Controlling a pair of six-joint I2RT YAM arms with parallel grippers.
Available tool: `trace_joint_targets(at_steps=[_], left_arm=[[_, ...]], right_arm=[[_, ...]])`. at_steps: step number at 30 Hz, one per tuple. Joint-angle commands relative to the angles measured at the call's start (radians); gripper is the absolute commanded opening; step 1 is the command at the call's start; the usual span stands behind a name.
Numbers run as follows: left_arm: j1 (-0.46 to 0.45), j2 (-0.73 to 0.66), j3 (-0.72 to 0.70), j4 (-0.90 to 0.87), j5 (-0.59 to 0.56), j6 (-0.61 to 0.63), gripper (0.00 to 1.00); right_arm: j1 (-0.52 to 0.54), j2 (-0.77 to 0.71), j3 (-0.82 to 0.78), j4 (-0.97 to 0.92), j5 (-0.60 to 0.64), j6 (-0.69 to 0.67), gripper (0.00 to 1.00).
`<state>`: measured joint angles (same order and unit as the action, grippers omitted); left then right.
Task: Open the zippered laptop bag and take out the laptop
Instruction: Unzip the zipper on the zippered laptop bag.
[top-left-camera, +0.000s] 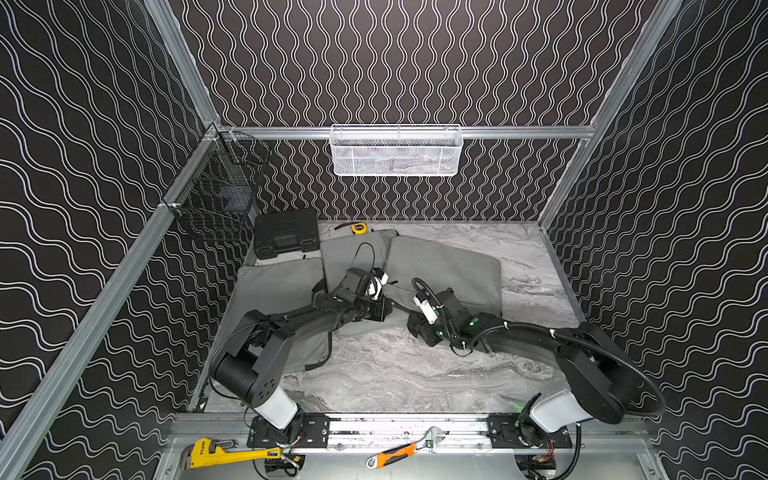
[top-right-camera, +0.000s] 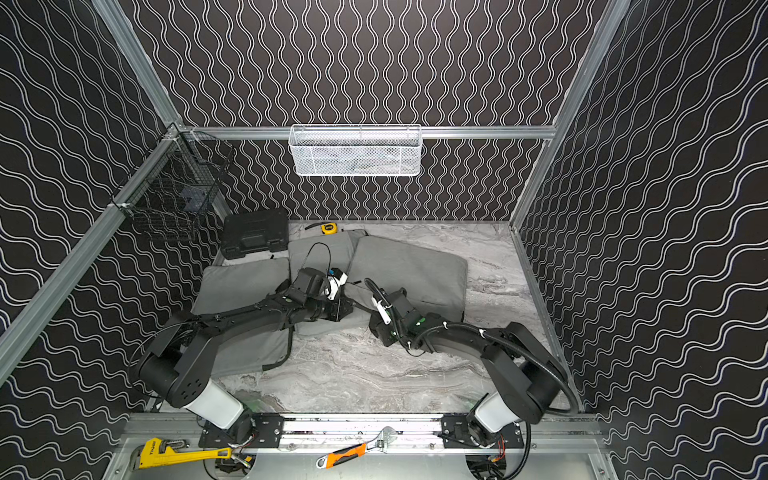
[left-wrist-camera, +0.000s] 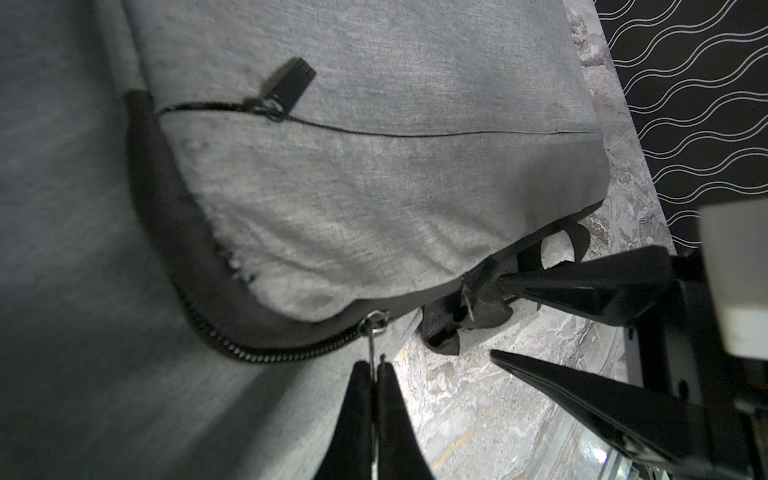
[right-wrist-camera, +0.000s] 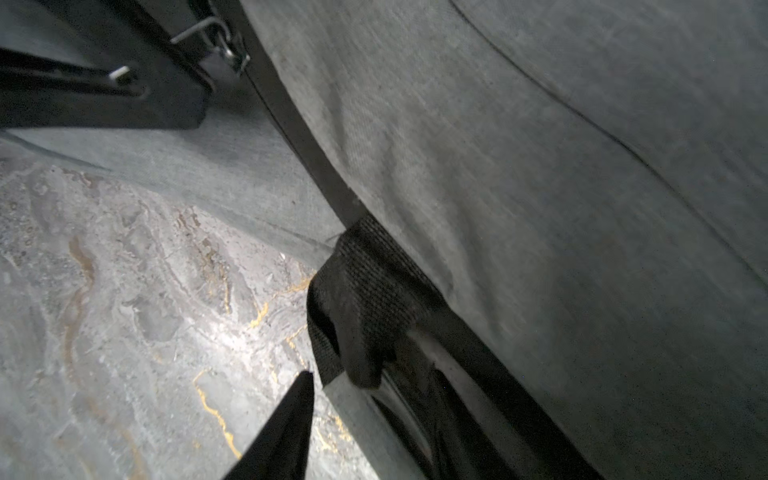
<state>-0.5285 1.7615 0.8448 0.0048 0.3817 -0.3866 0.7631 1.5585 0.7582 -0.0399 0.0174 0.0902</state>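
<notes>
The grey laptop bag (left-wrist-camera: 374, 187) is lying on the marble table (right-wrist-camera: 124, 291), laptop unseen. The right gripper (left-wrist-camera: 498, 316) is standing parted around the black strap (right-wrist-camera: 365, 299) and should be clamping it, steadying the bag, while the left gripper (left-wrist-camera: 375, 368), pinching the zipper pull (left-wrist-camera: 372, 338), is holding still.

Both top views come through to me sharp and evenly lit from above, though the patterned walls (top-left-camera: 83, 166) bow outward toward the edges. My left wrist picture is bright mid-frame on the bag (left-wrist-camera: 374, 187), then sinks into soft, shadowed blur at one side. The right wrist picture is dim and smeared, with one glary patch on the surface (right-wrist-camera: 232, 345).
</notes>
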Motion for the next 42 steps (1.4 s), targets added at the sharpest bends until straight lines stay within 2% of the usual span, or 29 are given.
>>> trace_joint_targets(at_steps=[1,4,11,16,31,37,42], left_arm=[[0.002,0.008,0.001,0.046,0.024,0.000,0.00],[0.001,0.010,-0.004,0.058,0.032,-0.008,0.00],[0.002,0.006,0.006,0.032,0.020,0.013,0.00],[0.003,0.018,0.018,0.025,0.018,0.023,0.00],[0.002,0.027,0.011,0.034,0.040,0.031,0.00],[-0.056,0.020,0.046,-0.017,-0.016,0.083,0.00],[-0.072,0.016,0.026,0.046,0.011,0.039,0.00]], right_arm=[[-0.001,0.035,0.012,0.031,-0.043,-0.019,0.47],[-0.001,0.061,0.015,0.053,-0.066,-0.022,0.44],[0.000,-0.018,0.006,0.039,-0.066,-0.034,0.12],[-0.001,-0.079,0.030,-0.027,-0.033,-0.054,0.00],[-0.002,-0.045,0.148,-0.136,0.113,-0.178,0.00],[-0.005,-0.062,0.152,-0.122,0.066,-0.212,0.00],[-0.011,-0.079,0.142,-0.097,-0.035,-0.207,0.00]])
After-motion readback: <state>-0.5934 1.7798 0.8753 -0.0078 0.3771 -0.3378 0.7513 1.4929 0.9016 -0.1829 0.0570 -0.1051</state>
